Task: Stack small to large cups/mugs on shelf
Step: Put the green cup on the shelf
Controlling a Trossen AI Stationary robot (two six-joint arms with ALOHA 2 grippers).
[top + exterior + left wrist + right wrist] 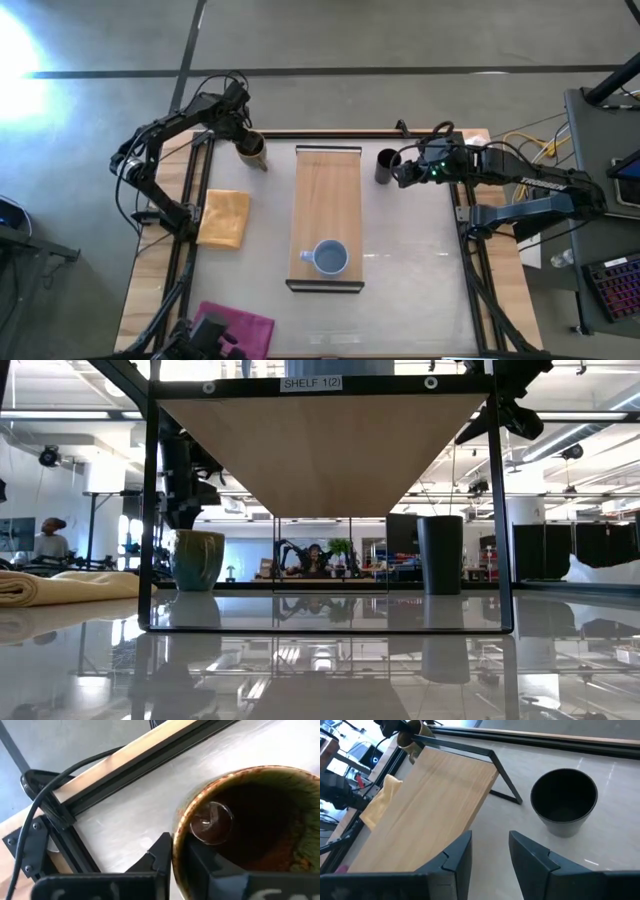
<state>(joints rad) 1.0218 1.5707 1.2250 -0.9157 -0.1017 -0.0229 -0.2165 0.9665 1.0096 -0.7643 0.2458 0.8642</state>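
The mustard-brown mug (253, 151) stands on the table left of the shelf's far end; it also shows in the low view (197, 559). My left gripper (247, 140) is shut on it. The light-wood shelf (326, 200) runs down the table's middle. The small light-blue cup (331, 258) stands on its near end. The black cup (386, 165) stands on the table right of the shelf's far end. My right gripper (490, 845) is open just to the right of the black cup (564, 800), not touching it. My left gripper holds the mug by its rim wall (178, 836). One finger (161, 854) is outside the wall and the other (210, 867) is inside the dark hollow. The fingers come from above, slanting down. The mug stands upright with its base on the table (197, 588).
A folded yellow cloth (224, 217) lies left of the shelf, and a magenta cloth (238, 325) lies at the near left edge. The shelf's black metal frame (150, 510) holds the board above the table. The tabletop right of the shelf is bare except for the black cup.
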